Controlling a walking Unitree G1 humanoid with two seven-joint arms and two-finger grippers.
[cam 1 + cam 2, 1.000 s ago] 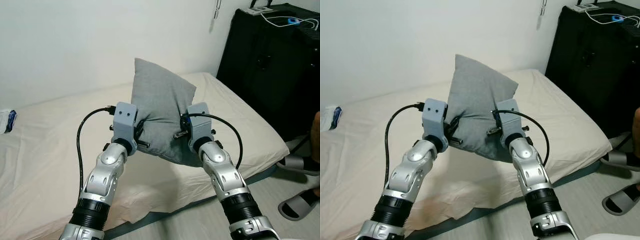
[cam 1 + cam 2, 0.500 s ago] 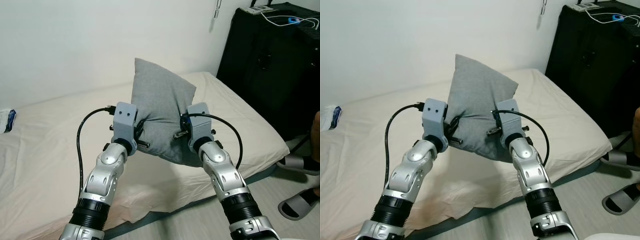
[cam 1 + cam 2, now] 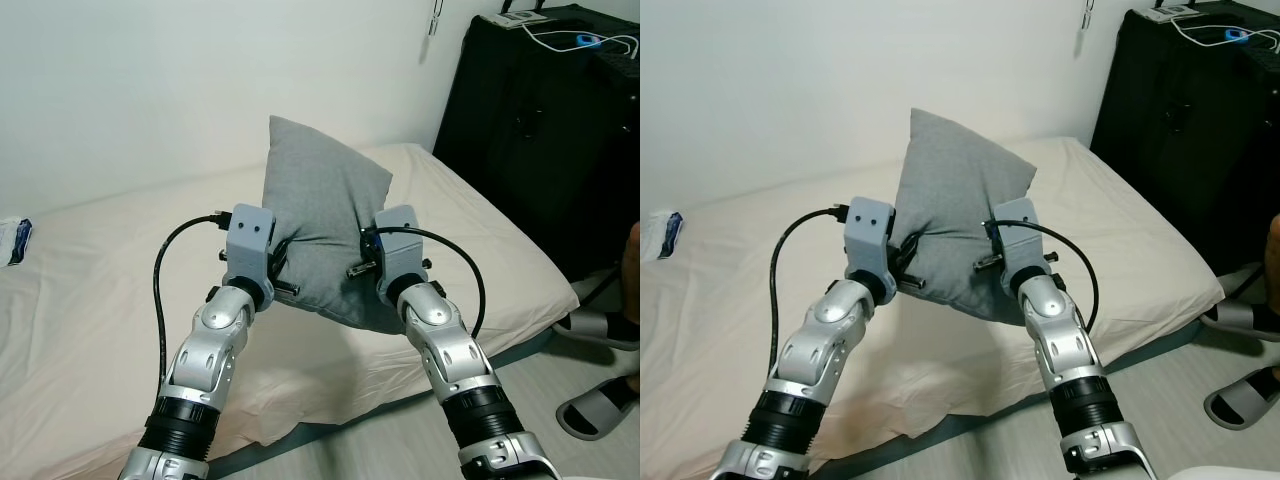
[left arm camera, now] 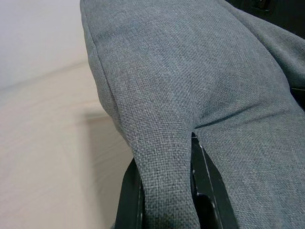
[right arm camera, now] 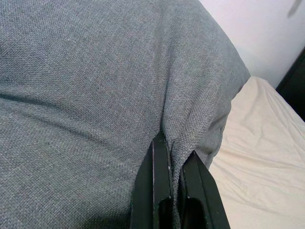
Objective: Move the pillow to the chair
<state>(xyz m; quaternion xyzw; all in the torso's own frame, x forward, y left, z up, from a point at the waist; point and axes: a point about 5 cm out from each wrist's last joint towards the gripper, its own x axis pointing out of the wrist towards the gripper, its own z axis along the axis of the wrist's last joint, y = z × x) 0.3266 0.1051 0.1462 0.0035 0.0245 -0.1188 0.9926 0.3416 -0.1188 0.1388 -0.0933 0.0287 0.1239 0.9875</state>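
Left eye view: the pillow (image 3: 318, 235) hangs above the bed (image 3: 90, 290). Left gripper (image 4: 164, 183) and right gripper (image 5: 174, 164) each pinch its fabric.

The pillow (image 3: 322, 228) stands on edge above the bed (image 3: 90, 300), one corner up, held between the two arms. The left gripper (image 4: 164, 191) is pinched onto a fold at its left edge; the right gripper (image 5: 175, 183) is pinched onto a fold at its right edge. A packet (image 3: 14, 241) lies on the bed at far left. A cabinet (image 3: 545, 130) stands right of the bed, with a cable (image 3: 575, 42) on top. A sandal (image 3: 598, 408) lies on the floor at lower right.
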